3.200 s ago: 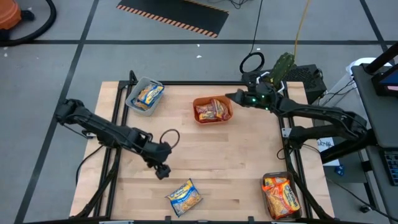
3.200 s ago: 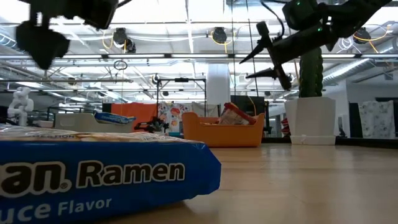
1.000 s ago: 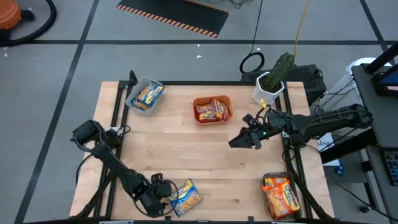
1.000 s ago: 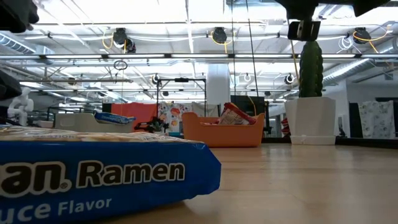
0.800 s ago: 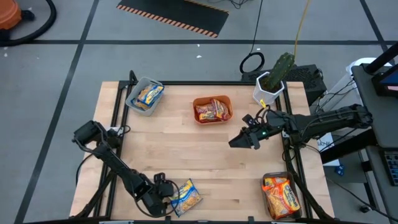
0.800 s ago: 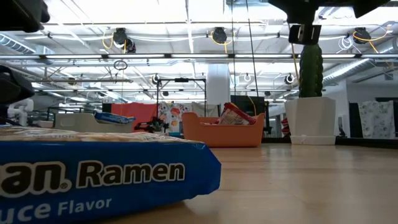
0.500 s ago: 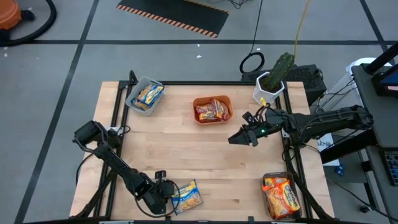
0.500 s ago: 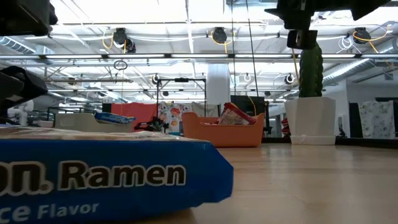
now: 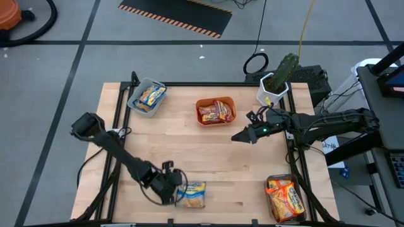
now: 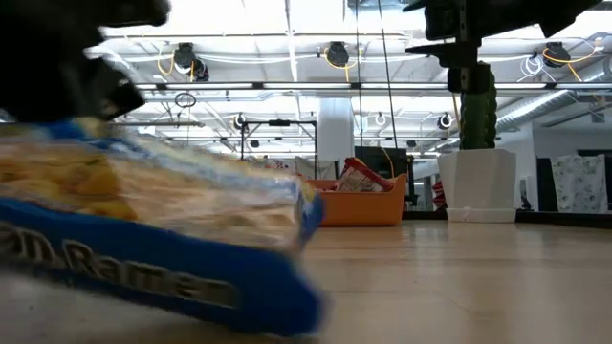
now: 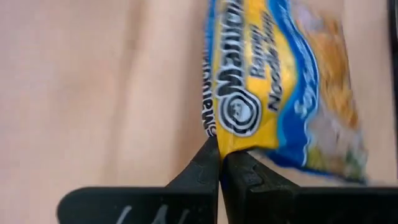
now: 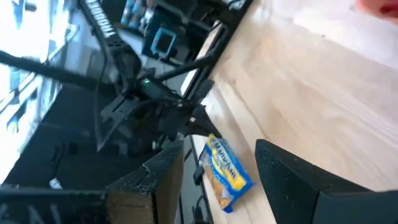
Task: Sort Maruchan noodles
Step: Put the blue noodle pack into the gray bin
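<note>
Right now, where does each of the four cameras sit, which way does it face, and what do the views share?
High: overhead, straight down on the table; both arms show.
Low: at tabletop height, looking across; the packet fills the foreground.
Left wrist: behind the left pincer, shut on the packet's edge.
Right wrist: behind the right pincer, looking across the table.
Shared: all four show the yellow-blue packet.
</note>
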{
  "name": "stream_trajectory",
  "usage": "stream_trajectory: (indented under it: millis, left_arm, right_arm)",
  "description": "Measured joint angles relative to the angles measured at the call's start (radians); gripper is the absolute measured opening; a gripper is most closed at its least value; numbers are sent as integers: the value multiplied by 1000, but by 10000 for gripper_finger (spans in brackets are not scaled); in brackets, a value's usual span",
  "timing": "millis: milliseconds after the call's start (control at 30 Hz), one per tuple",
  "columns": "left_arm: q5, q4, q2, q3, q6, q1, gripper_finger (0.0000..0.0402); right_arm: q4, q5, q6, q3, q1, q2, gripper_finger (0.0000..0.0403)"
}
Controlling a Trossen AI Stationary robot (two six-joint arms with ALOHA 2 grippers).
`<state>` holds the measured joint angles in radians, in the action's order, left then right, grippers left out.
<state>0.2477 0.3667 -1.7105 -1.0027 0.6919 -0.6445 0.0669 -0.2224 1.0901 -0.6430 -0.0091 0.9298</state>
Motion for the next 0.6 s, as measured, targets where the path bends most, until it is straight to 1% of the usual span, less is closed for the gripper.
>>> stream_trajectory:
  millis: [100,200,367,467,600]
  left_arm:
    - [14,77,70,1,-69,54,3]
    - [17,104,146,0,-155,115,2]
    - [18,142,250,0,-324,224,2]
    - [-11,204,290,0,-454,275,2]
    - [-77,285,329,0,-587,329,1]
  right_arm:
    - [18,55,38,0,15,0,192]
    - [49,96,51,0,32,0,192]
    - [56,196,61,0,67,7,199]
    - [70,271,46,0,95,24,211]
    - [172,397,23,0,136,73,233]
